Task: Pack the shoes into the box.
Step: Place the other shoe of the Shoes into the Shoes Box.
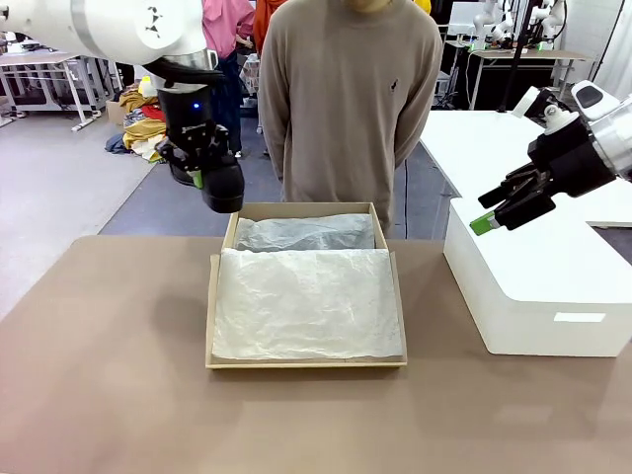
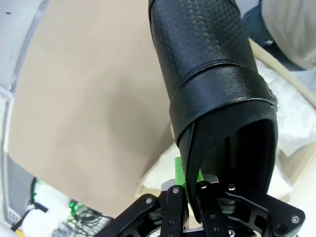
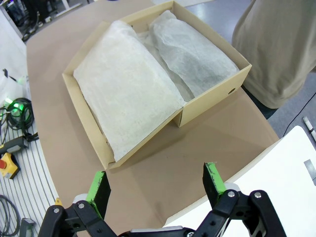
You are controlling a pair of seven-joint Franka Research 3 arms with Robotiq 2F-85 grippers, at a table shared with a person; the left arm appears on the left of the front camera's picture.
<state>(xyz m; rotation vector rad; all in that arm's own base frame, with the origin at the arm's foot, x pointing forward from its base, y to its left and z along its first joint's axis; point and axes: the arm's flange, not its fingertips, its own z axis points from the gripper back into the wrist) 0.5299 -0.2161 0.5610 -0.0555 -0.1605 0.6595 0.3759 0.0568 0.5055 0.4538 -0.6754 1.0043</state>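
Though shared with a person [image 1: 346, 99] standing at its far edge, table [image 1: 99, 395]: brown, bearing two cartons.
White box [image 1: 533, 286]: block-shaped, closed, on the table's right side.
Box [image 1: 209, 316]: tan cardboard, at the table's centre, apart from the white box; lying open, deeper half toward the person, shallower hinged half toward the robot; long sides running left to right.
Tissue paper [image 1: 306, 301]: white, spread over both halves; wrapped bulge in the far half, contents not discernible.
Shoe [image 2: 212, 89]: glossy black, off the table, hanging above the box's left edge near the far corner; long axis roughly level, across the fingers; opening at the grip, opposite end pointing out sideways.
Left gripper [image 2: 191, 177]: clenched on the rim of the shoe's opening, green pad pressed against the leather.
Right gripper [image 3: 158, 182]: fingers spread wide, nothing between them; hovering over the white box's left end, looking down at the tan box.
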